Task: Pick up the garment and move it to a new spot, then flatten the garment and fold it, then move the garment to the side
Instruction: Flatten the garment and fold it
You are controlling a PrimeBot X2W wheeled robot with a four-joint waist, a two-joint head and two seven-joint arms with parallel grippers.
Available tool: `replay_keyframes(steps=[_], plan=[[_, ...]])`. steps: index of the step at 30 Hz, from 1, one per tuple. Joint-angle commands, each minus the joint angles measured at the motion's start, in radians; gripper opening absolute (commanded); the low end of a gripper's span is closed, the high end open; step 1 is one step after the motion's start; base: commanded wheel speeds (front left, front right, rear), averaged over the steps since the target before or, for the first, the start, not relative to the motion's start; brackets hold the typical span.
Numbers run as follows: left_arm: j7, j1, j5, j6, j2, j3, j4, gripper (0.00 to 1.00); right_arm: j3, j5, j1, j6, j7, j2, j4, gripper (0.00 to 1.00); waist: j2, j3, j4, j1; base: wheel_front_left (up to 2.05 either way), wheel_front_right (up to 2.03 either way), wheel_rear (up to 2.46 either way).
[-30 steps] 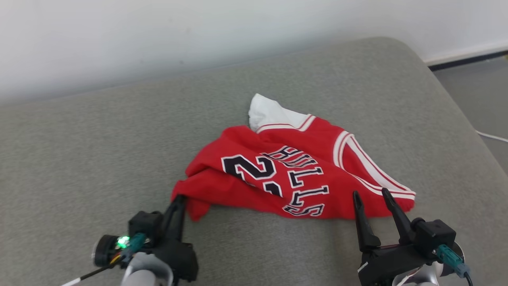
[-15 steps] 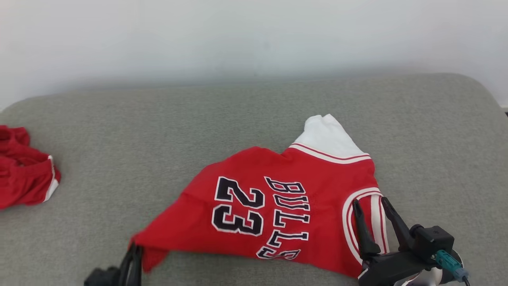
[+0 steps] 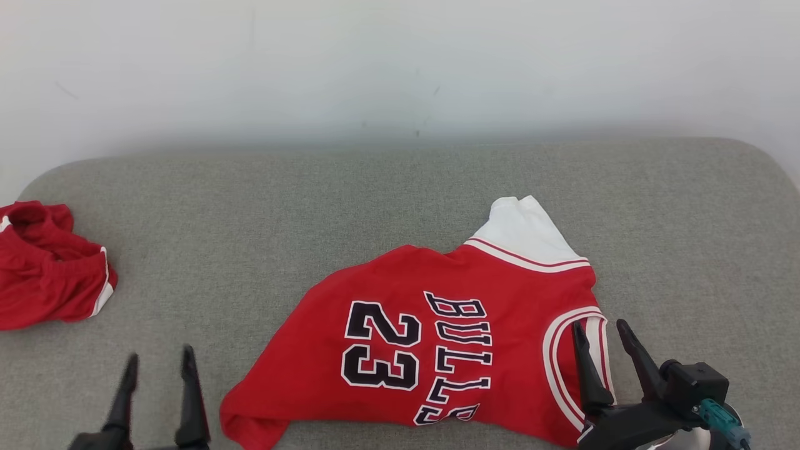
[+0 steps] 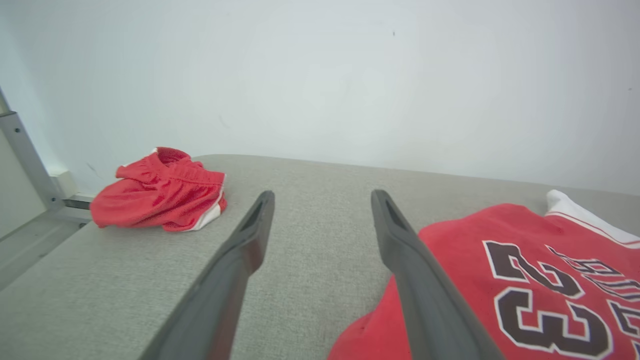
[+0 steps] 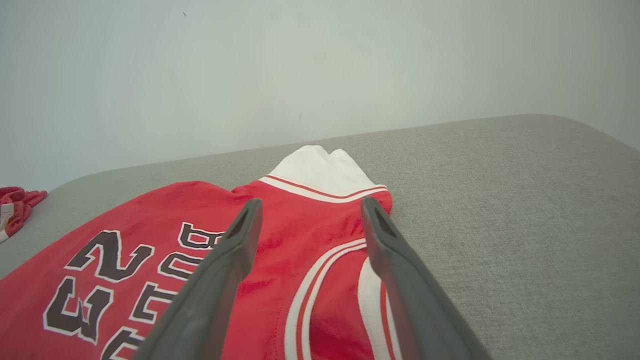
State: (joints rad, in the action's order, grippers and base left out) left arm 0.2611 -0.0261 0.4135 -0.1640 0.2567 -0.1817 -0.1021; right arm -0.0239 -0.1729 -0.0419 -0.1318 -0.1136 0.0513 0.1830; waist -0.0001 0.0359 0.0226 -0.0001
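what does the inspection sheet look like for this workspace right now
surface: grey fabric cushion, flat.
job's things: red jersey lies print up, mostly spread; near left corner bunched, white part at the far edge.
clutter: crumpled red shorts at the far left.
grippers: left gripper open, beside the jersey's corner, holding nothing; right gripper open, fingers over the striped armhole, holding nothing.
cables: teal plug with its cable at the right wrist.
surroundings: pale wall behind; metal frame at the cushion's left end.
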Motion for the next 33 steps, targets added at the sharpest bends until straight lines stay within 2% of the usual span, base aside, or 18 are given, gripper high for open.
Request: replay_keyframes(steps=[1,4,6,9,13,19,25,33], plan=[[0.005,-0.007,-0.036,-0.005,-0.004,0.031,0.053,1.00,-0.009,0.000,0.008,0.002,0.000,-0.002,0.003,1.00,0.0001,-0.002,-0.001,0.0001,0.00,0.00,0.00],[0.004,-0.019,-0.078,-0.006,-0.018,0.069,0.119,1.00,-0.024,0.013,0.001,0.002,0.005,-0.002,0.012,1.00,0.0001,-0.003,-0.003,0.0001,0.00,0.00,0.00],[0.004,0.001,-0.107,0.012,-0.032,0.101,0.169,1.00,-0.048,0.032,-0.019,0.002,0.019,0.003,0.033,1.00,0.0001,0.001,-0.002,0.0001,0.00,0.00,0.00],[0.005,0.017,-0.129,0.034,-0.048,0.122,0.171,1.00,-0.064,0.035,-0.059,0.002,0.039,0.029,0.068,1.00,0.0001,0.009,0.006,0.0001,0.00,0.00,0.00],[0.005,0.030,-0.169,0.052,-0.037,0.114,0.120,1.00,-0.062,0.044,-0.118,0.002,0.065,0.065,0.134,1.00,0.0001,0.016,0.010,0.0001,0.00,0.00,0.00],[0.005,0.051,-0.193,0.092,-0.064,0.112,0.064,1.00,-0.033,0.055,-0.295,0.002,0.131,0.145,0.336,1.00,0.0001,0.044,0.037,0.0001,0.00,0.00,0.00],[0.005,0.086,-0.207,0.130,-0.101,0.107,0.031,1.00,0.006,0.067,-0.480,0.002,0.166,0.212,0.572,1.00,0.0001,0.086,0.096,0.0001,0.00,0.00,0.00],[0.005,0.129,-0.227,0.171,-0.140,0.100,-0.003,1.00,0.010,0.071,-0.608,0.002,0.169,0.244,0.837,1.00,0.0001,0.120,0.159,0.0001,0.00,0.00,0.00]])
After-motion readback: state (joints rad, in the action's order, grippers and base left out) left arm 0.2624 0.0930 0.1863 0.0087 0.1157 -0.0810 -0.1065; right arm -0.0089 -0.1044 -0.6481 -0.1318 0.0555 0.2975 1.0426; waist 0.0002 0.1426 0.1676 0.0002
